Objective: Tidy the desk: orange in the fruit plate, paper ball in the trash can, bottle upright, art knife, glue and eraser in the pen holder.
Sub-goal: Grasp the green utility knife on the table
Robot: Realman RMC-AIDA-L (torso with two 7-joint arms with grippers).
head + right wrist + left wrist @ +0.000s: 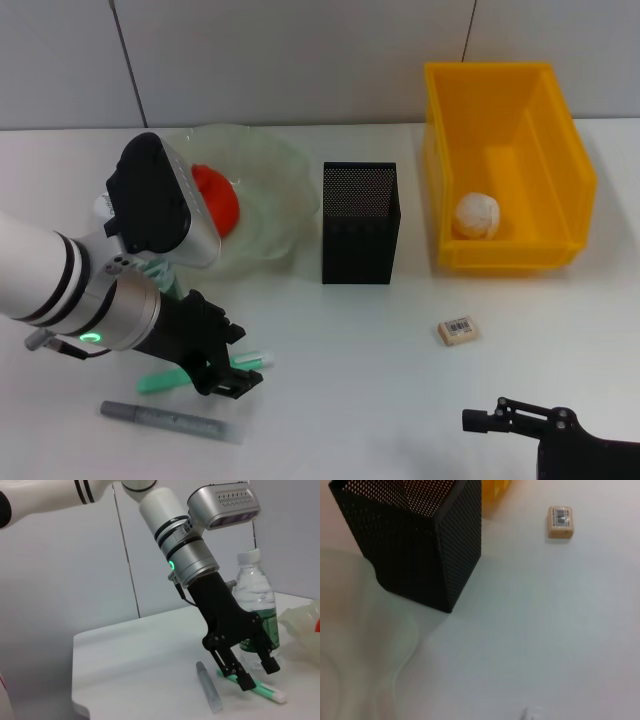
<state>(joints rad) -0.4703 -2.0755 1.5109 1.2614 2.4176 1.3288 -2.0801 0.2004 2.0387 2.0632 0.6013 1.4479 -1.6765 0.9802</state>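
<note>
My left gripper [236, 360] [257, 674] is low over the table, open, its fingers straddling the green glue stick [165, 380] [260, 689] without closing on it. The grey art knife [170, 421] [209, 687] lies just in front of it. Behind the left arm the bottle [256, 611] stands upright. The orange [217, 196] sits in the glass fruit plate [275, 190]. The paper ball [477, 214] lies in the yellow trash can [545, 130]. The eraser [458, 330] [560, 521] lies on the table, right of the black mesh pen holder [360, 222] [420, 545].
My right gripper [495, 418] is parked at the front right edge of the table. The fruit plate, pen holder and trash can stand in a row at the back. White tabletop [350, 380] stretches between the two arms.
</note>
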